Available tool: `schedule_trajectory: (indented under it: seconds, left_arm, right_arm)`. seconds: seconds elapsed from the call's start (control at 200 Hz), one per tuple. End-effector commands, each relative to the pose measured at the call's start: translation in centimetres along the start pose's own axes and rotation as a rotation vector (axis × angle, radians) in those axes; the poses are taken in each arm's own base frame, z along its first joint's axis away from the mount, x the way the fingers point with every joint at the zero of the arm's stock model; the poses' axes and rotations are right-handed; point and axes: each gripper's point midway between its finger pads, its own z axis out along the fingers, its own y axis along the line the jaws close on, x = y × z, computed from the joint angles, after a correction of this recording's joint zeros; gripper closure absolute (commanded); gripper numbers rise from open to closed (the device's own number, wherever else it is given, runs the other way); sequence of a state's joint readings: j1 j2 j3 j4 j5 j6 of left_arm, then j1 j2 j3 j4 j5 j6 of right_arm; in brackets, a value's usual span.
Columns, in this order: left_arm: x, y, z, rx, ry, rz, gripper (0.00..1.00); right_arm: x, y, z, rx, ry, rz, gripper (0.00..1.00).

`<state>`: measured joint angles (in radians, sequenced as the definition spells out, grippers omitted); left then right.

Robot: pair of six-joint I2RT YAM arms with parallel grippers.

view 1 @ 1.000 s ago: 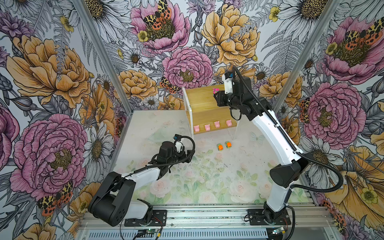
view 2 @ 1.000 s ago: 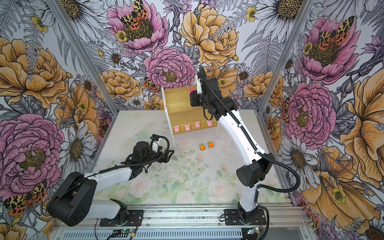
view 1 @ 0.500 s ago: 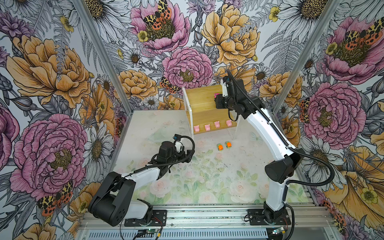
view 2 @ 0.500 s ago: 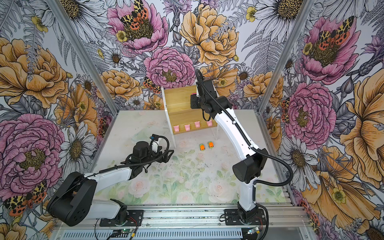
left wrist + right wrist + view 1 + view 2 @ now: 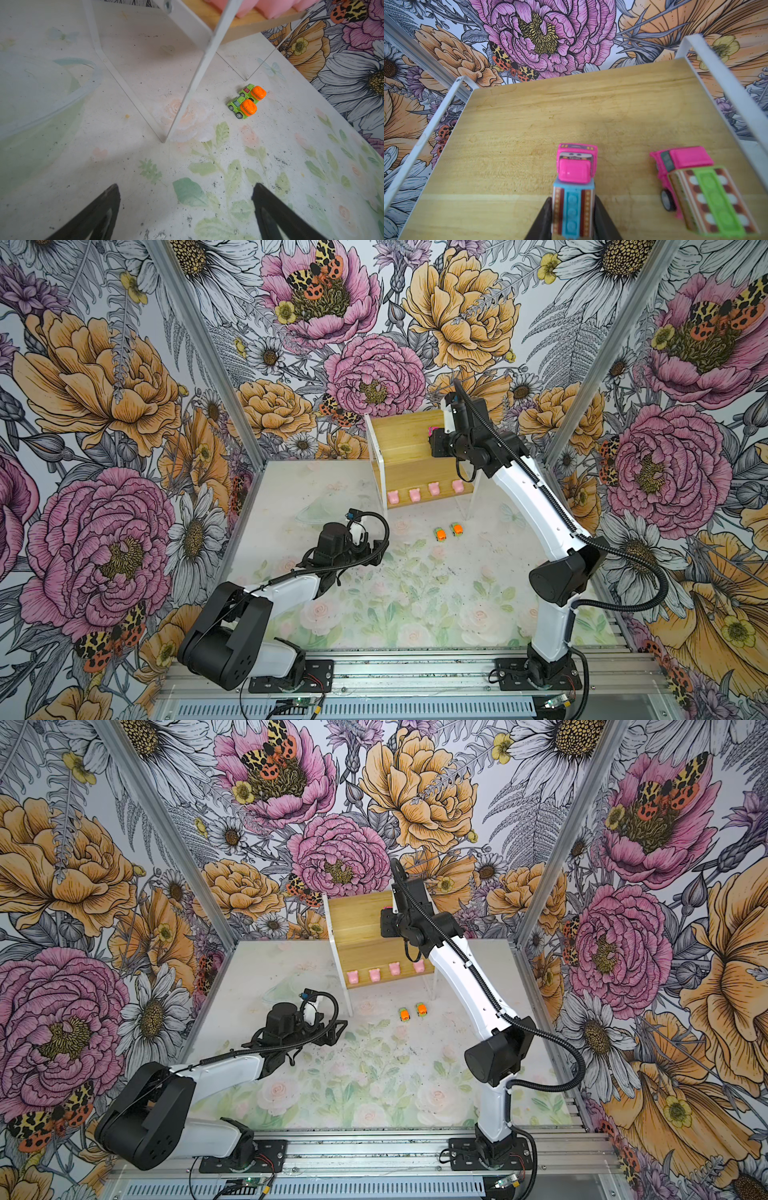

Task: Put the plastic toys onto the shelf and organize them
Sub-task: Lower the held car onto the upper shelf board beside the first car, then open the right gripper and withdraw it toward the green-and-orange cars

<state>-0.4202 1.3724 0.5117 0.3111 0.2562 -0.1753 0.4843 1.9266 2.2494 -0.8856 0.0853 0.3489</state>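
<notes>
Reaching over the shelf's (image 5: 529, 116) top board, the right gripper (image 5: 573, 198) has its fingers close against both sides of the pink car with the blue bed (image 5: 576, 172). Pinching or merely flanking? Can't tell. Beside it on that board sits the pink car with the green bed (image 5: 708, 193). Four pale pink figures (image 5: 392, 497) line the shelf's lower board. Two orange-and-green cars (image 5: 248, 107) sit on the table in front of the shelf, and the left gripper (image 5: 186, 185) is spread wide and empty, near the shelf's front leg.

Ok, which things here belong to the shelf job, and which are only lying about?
Job: shelf, four pale pink figures, blue-backed pink car, green-backed pink car, two orange-and-green cars.
Lying about: printed roses on the mat.
</notes>
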Motion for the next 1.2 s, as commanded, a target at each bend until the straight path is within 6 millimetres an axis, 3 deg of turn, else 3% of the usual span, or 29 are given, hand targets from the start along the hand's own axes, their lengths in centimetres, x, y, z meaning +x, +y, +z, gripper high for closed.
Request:
schedule_trajectory:
  seconds: [0.0, 0.58, 0.695, 0.825, 0.996, 1.076, 1.191]
  left_arm:
    - [-0.4, -0.1, 0.1, 0.017, -0.010, 0.009, 0.01]
    - [-0.4, 0.0, 0.1, 0.011, -0.011, 0.007, 0.01]
    - [-0.4, 0.0, 0.1, 0.008, -0.014, 0.008, 0.01]
    - [-0.5, 0.1, 0.0, 0.005, -0.016, 0.007, 0.01]
    - [-0.5, 0.1, -0.1, 0.001, -0.020, 0.011, 0.01]
    - [-0.5, 0.2, -0.3, -0.001, -0.023, 0.012, 0.01]
    - [-0.3, 0.2, -0.4, -0.003, -0.027, 0.008, 0.01]
  right_arm:
    - [-0.7, 0.5, -0.3, -0.010, -0.019, -0.013, 0.67]
    - [-1.0, 0.6, -0.7, -0.017, -0.029, -0.024, 0.66]
    - [-1.3, 0.8, -1.8, -0.030, -0.038, -0.025, 0.65]
    - [-1.2, 1.0, -4.8, -0.058, -0.053, -0.046, 0.63]
    - [2.3, -0.3, -8.8, -0.049, -0.042, -0.094, 0.52]
    - [5.0, -1.8, -10.1, -0.027, -0.048, -0.089, 0.47]
    - [10.9, -3.7, -9.9, -0.031, -0.030, -0.050, 0.43]
